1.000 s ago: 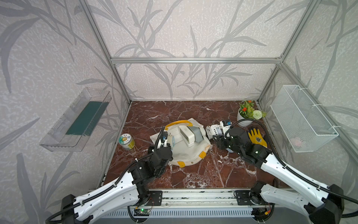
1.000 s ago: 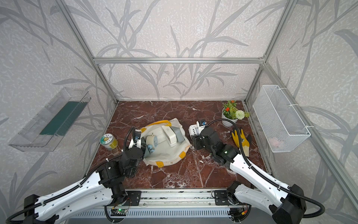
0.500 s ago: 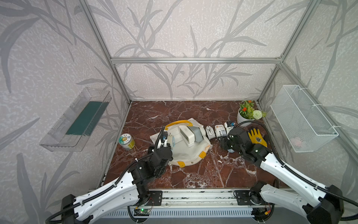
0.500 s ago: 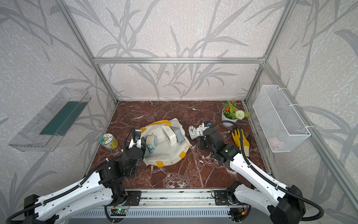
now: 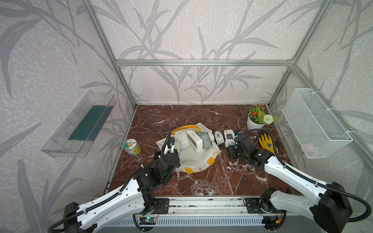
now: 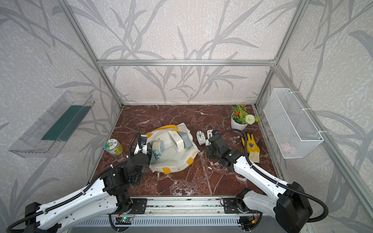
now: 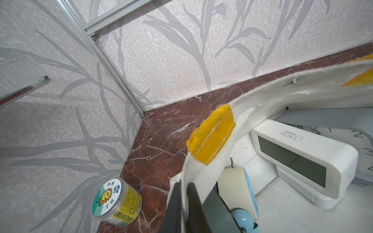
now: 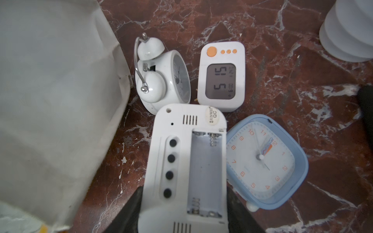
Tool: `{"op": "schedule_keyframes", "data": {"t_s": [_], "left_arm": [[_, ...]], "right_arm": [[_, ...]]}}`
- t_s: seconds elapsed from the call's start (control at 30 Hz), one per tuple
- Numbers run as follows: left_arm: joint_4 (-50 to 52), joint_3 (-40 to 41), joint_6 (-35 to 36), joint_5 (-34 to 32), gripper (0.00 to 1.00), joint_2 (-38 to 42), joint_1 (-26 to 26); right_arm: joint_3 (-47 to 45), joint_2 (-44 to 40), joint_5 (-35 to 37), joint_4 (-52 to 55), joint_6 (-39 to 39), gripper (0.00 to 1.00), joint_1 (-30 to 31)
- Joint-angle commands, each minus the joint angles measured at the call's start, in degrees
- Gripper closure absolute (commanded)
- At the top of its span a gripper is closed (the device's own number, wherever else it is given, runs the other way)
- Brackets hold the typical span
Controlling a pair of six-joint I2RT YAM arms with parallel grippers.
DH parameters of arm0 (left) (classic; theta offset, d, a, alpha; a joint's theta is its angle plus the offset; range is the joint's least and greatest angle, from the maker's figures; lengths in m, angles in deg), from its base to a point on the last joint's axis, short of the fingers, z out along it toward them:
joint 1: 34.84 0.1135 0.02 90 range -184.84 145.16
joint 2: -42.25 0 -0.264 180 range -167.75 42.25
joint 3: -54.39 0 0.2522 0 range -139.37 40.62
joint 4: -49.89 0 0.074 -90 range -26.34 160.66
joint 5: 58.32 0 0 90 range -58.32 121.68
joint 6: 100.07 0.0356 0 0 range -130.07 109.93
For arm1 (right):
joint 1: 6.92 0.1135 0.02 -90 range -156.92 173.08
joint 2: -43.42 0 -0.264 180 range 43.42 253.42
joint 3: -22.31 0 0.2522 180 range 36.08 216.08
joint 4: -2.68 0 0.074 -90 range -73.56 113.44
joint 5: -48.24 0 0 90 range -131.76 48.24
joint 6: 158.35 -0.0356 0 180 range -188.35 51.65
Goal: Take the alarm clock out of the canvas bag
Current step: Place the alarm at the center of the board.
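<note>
Bench (image 5: 197, 181): red marble; I am logging no shift on it apart from the entries below

Canvas bag (image 5: 189, 159): slumped mid-bench with its mouth gaping; I am seeing it lying just as it did a second ago

Left tool (image 7: 183, 187): closed on the bag's rim below a yellow patch, still holding the mouth open for me

Right tool (image 8: 183, 189): this is the change I am recording. A second ago it was at the bag's edge. Now it is sitting clear of the bag, toward the flower pot (image 5: 255, 123), clamped across the sides of the white alarm clock (image 8: 181, 157)

White alarm clock: out of the bag, back and empty battery bay facing the wrist camera. I cannot tell whether it is touching the bench. It is sitting just beside a blue square clock (image 8: 266, 161), a white twin-bell clock (image 8: 161, 80) and a small digital clock (image 8: 222, 78)

Still in the bag: large white digital clock (image 7: 302, 161), cream twin-bell clock (image 7: 234, 185)

Reading: I am judging this removal nearly done, with only the release remaining and more clocks waiting inside
</note>
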Motion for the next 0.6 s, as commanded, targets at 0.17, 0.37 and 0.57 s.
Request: {"op": "schedule_keyframes", "data": {"t_s": [0.17,0.37,0.57], "left_arm": [[-0.1,-0.4,-0.2,-2.1,1.0,0.7,-0.1],[0.2,-0.1,-0.2,-2.2,1.0,1.3,-0.1],[0.5,0.1,-0.5,-2.4,1.0,1.8,-0.1]], "right_arm": [[-1.7,3.3,-0.8,-1.6,-2.4,0.64,-0.4],[-2.4,5.9,-1.3,-2.4,-3.3,0.64,-0.4],[-2.6,8.2,-2.0,-3.7,-3.8,0.65,-0.4]]}}
